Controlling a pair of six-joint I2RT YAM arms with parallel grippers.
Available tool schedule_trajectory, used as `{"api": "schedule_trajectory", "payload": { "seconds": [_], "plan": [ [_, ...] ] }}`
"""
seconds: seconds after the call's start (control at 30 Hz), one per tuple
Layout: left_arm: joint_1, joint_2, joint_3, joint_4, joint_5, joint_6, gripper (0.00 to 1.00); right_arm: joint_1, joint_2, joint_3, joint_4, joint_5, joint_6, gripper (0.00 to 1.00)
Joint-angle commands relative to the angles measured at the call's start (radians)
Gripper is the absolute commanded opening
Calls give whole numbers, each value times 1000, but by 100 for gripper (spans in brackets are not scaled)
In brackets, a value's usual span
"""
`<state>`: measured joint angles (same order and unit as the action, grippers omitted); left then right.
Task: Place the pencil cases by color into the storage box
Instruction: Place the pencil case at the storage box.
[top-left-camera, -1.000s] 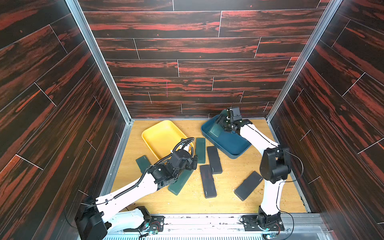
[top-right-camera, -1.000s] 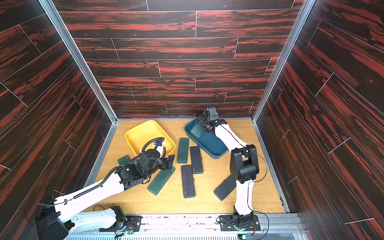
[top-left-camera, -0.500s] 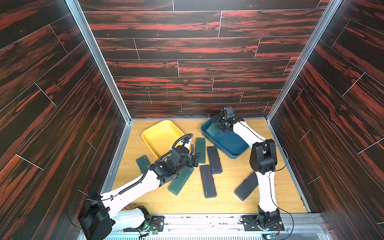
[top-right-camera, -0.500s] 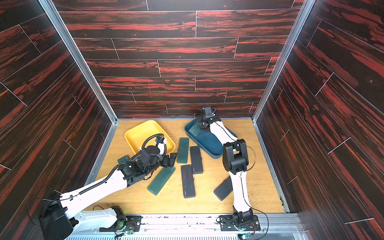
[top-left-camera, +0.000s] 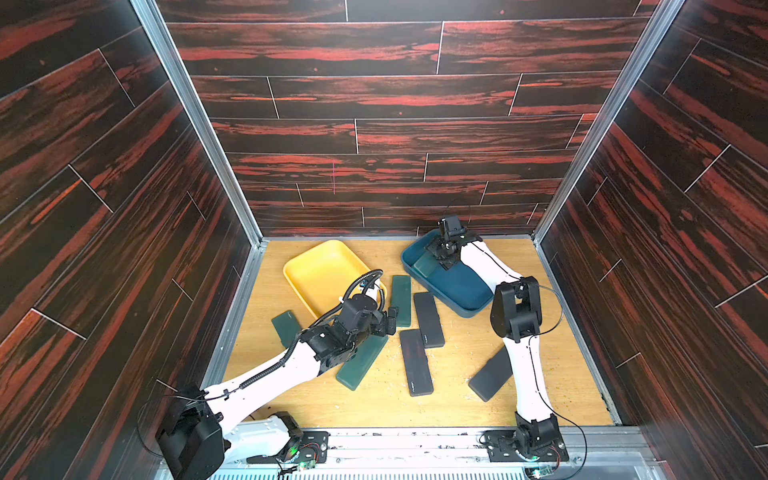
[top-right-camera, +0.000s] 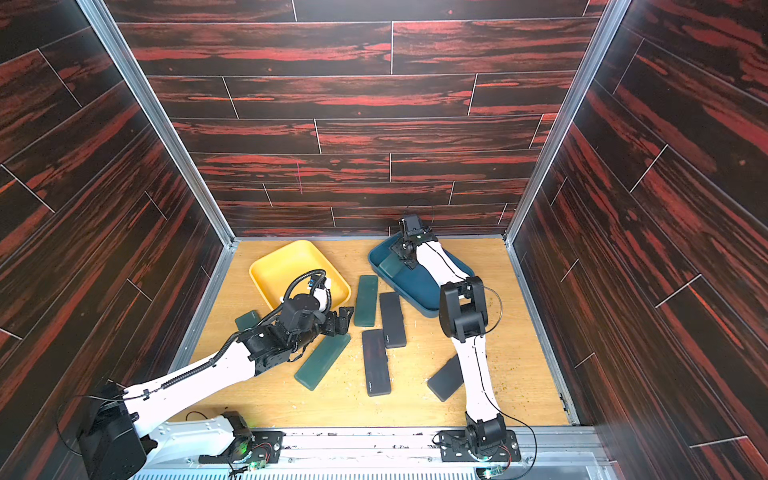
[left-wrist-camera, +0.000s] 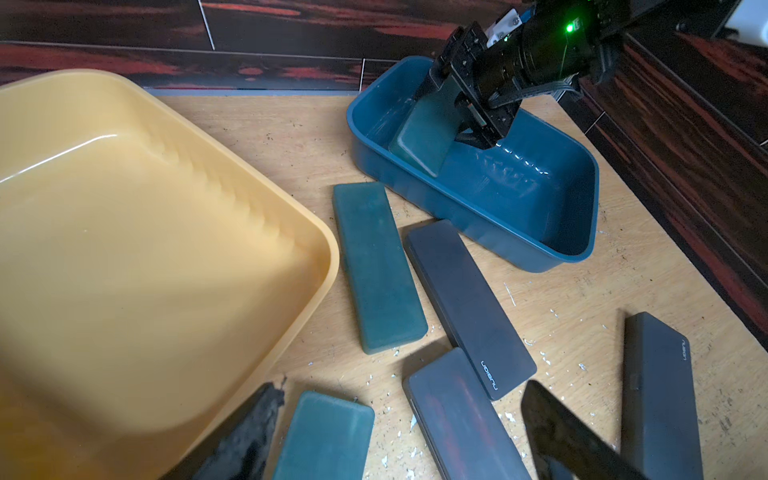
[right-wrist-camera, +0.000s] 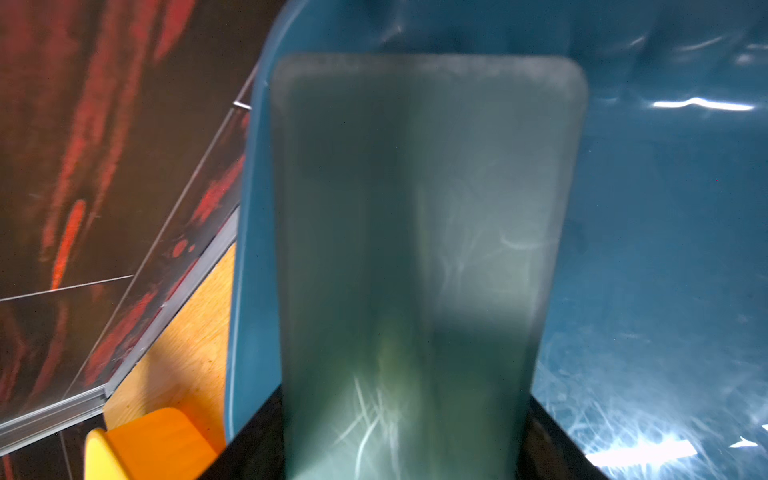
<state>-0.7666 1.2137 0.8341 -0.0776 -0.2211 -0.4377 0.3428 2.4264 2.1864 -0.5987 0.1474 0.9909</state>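
Note:
My right gripper (top-left-camera: 443, 258) (right-wrist-camera: 407, 436) is shut on a dark green pencil case (top-left-camera: 424, 264) (right-wrist-camera: 424, 228). It holds the case tilted inside the far end of the blue storage box (top-left-camera: 465, 307) (left-wrist-camera: 552, 253), the case's lower end down in the box. My left gripper (top-left-camera: 388, 322) (left-wrist-camera: 403, 386) hangs open over the table beside the yellow storage box (top-left-camera: 297, 266) (left-wrist-camera: 124, 249), holding nothing. Green cases (top-left-camera: 401, 300) (top-left-camera: 361, 360) (top-left-camera: 286, 328) and black cases (top-left-camera: 428, 319) (top-left-camera: 415, 368) (top-left-camera: 490, 374) lie flat on the wooden table.
Dark red-streaked wall panels (top-left-camera: 374, 124) close in the table on three sides. The right arm's elbow (top-left-camera: 515, 311) stands over the blue box's near corner. Small white flecks litter the wood (left-wrist-camera: 511, 291) among the cases.
The right arm has swung leftward, lowering the green case further into the blue box's far end. The left gripper has edged slightly toward the middle cases.

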Motion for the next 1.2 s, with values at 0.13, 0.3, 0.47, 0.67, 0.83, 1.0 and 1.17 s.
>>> {"api": "schedule_trajectory", "payload": {
  "seconds": [0.13, 0.3, 0.47, 0.67, 0.83, 1.0, 1.17],
  "plan": [
    [5, -20, -19, 12, -4, -26, 92, 1, 86, 68, -77, 23, 29, 58],
    [6, -28, -20, 6, -17, -31, 92, 1, 143, 159, -138, 16, 37, 59],
    [6, -35, -24, 2, -29, -38, 92, 1, 170, 185, -157, 8, 54, 61],
    [5, -41, -24, -2, -33, -44, 92, 1, 190, 210, -172, -5, 51, 71],
    [6, -45, -5, -28, -53, -40, 92, 1, 192, 268, -188, -25, 7, 87],
    [6, -46, 28, -90, -86, -45, 93, -5, 153, 322, -208, -27, -52, 93],
    [5, -43, 82, -207, -120, -67, 93, -5, 54, 294, -214, -10, -135, 93]
  ]
}}
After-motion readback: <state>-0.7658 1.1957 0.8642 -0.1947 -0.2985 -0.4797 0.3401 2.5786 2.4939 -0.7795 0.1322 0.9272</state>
